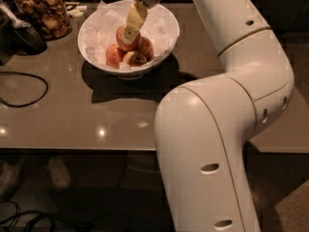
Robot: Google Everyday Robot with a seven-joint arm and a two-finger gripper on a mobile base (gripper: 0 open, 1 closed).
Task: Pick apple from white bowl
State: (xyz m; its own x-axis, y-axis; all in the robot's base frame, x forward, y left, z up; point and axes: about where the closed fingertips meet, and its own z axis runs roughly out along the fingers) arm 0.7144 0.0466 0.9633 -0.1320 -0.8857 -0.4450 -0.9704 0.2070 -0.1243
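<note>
The white bowl [172, 38] stands on the brown table at the back, lined with crinkled white paper. The large red-orange apple [129, 46] lies in its middle, on top of the others. A small yellowish apple [135, 58] lies in front of it, and reddish apples lie to the left [114, 55] and right [147, 48]. My gripper [129, 32] reaches down into the bowl from above, its yellowish tip right at the top of the large apple. Whether it touches the apple is unclear.
A glass jar of brown snacks [42, 12] stands at the back left beside a dark object [25, 36]. A black cable [29, 93] loops on the table's left side. My white arm [217, 129] covers the right. The table's front edge [77, 149] runs across the lower view.
</note>
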